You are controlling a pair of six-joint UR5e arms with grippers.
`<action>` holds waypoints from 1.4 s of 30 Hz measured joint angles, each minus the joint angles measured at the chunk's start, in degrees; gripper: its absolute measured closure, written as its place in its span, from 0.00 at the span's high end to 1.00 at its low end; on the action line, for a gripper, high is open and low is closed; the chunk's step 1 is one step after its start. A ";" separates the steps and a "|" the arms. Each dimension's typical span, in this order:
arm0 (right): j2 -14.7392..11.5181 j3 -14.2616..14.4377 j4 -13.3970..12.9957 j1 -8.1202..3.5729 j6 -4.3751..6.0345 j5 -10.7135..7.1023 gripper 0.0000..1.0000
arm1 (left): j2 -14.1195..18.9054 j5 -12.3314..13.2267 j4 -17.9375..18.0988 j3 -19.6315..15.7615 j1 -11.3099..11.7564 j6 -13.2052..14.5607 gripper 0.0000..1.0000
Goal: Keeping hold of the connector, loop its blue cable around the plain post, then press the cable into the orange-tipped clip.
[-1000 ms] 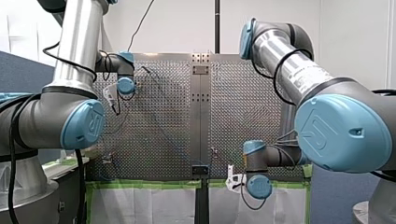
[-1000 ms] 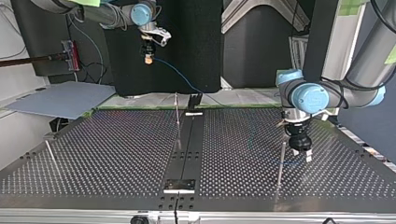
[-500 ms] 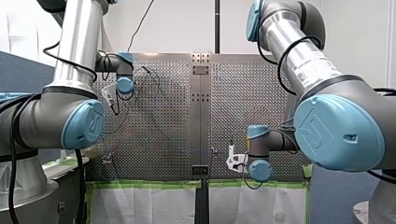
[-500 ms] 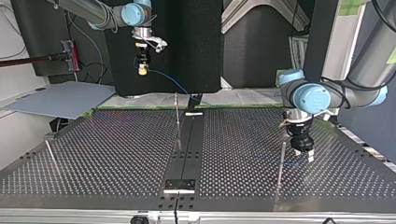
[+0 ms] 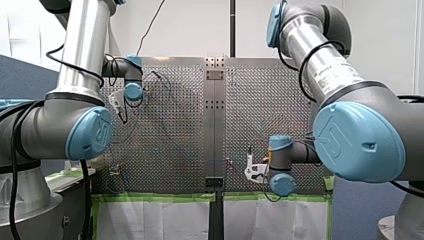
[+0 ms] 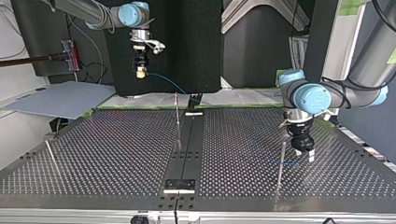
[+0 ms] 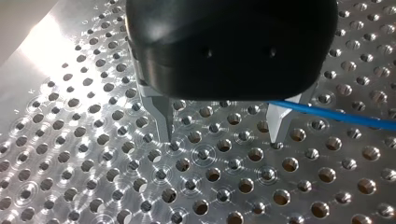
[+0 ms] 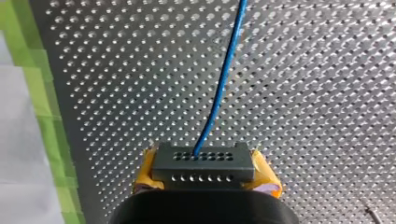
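Compared to a second ago, my right gripper is further toward the top view's left and a bit lower, while my left arm sits right where it was. So the right gripper hangs up in the air over the table, close to the edge with the green tape. Its yellow pads are clamped on the two ends of the connector, a dark grey block with two rows of little holes facing out. The blue cable comes out of the upper row and runs straight ahead of the gripper across the perforated plate. In the top view you can follow it from the connector sloping down toward the table's far edge near the middle. After that it gets too faint over the holes to trace properly.

My left gripper sits low over the table at the top view's right, pointing down, just beside a thin post. It's not touching the post as far as I can see. Its metal fingers are spread wide with nothing between them, tips very near the plate. The left wrist view also shows the cable crossing one of those fingers on the outer side and heading away from the gap. Can't tell if it actually touches the finger.
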 joint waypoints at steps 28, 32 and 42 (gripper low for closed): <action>9.39 -0.63 -4.87 -1.65 0.97 -2.32 0.00 | 0.00 -1.69 -8.13 0.01 0.95 -4.75 1.00; 9.42 -0.75 -4.61 -1.67 1.18 -2.33 0.00 | 0.00 -1.72 -9.43 -0.05 1.72 -5.74 1.00; 9.41 -0.81 -3.67 -1.67 1.39 -2.34 0.00 | 0.00 0.05 -7.96 -2.50 2.84 -6.85 1.00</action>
